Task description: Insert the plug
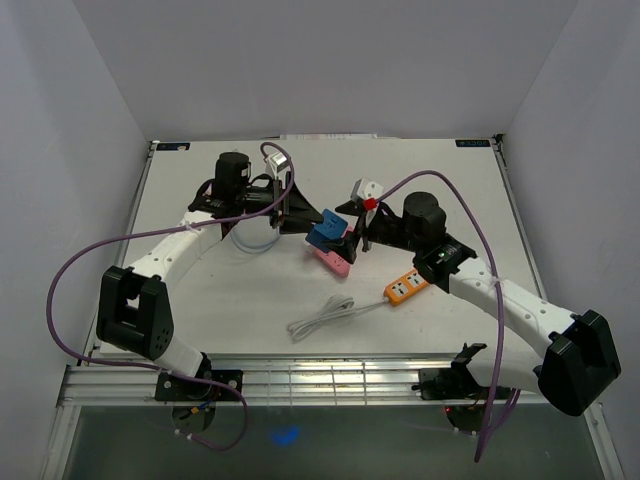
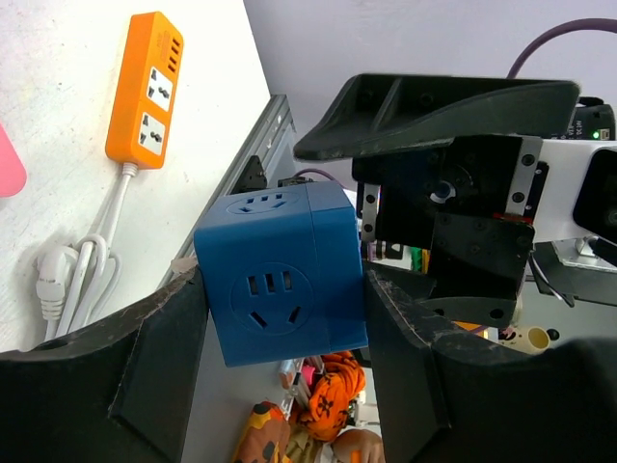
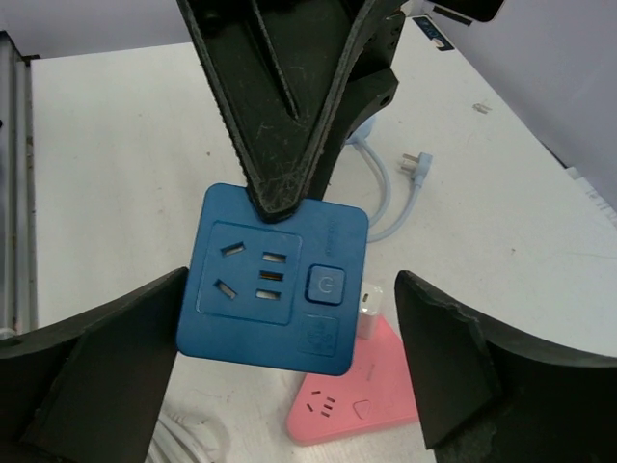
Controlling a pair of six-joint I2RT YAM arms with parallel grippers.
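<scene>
**Socket clamped mid-table, clear of edges**

Left gripper clamps blue cube socket, well off every table edge, near pink strip. Right gripper wide, gap on one side only. Both wrist views show a plug, lying on table beyond.

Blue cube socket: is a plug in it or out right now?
Out. The blue cube socket, clamped in the left gripper, shows bare holes on every face visible in both wrist views; hidden faces cannot be told.
</scene>
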